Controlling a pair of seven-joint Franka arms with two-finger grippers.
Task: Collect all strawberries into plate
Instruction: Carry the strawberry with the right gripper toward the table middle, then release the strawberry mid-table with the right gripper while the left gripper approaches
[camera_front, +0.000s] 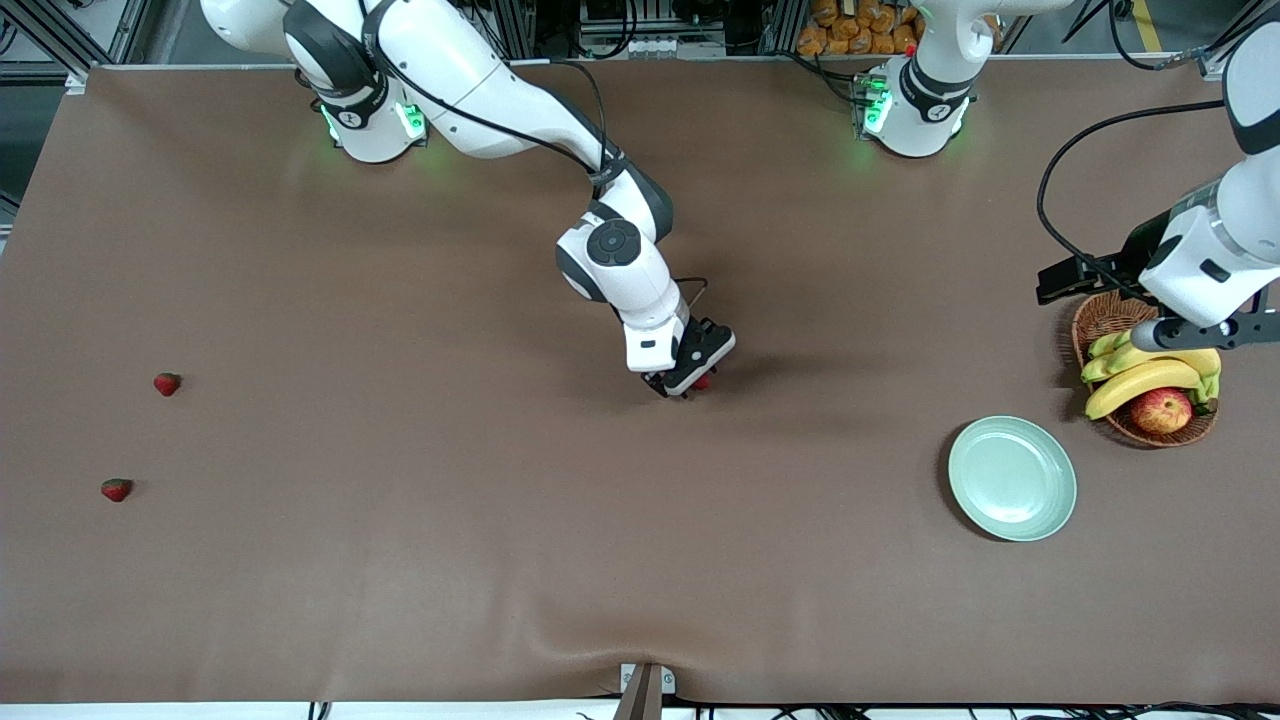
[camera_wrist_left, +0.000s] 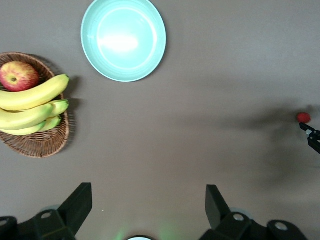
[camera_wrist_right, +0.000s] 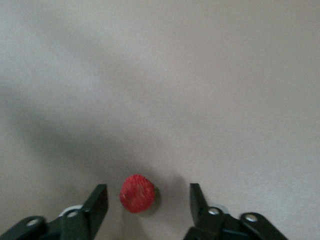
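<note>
With the right end effector (camera_wrist_right: 145, 202) spread wide around a strawberry (camera_wrist_right: 137, 193) lying mid-worktop, well apart from the plate (camera_front: 1012, 478), the berry could roll there, while the left end effector (camera_wrist_left: 145, 207) waits wide off to the side of the basket (camera_front: 1100, 318).

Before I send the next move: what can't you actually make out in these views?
- Strawberry between the open right gripper fingers: front view mostly hides it under the gripper; its green top is unseen in the right wrist view.
- Basket: front view, partly covered by the left arm, waiting off to the side with the left gripper open.
</note>
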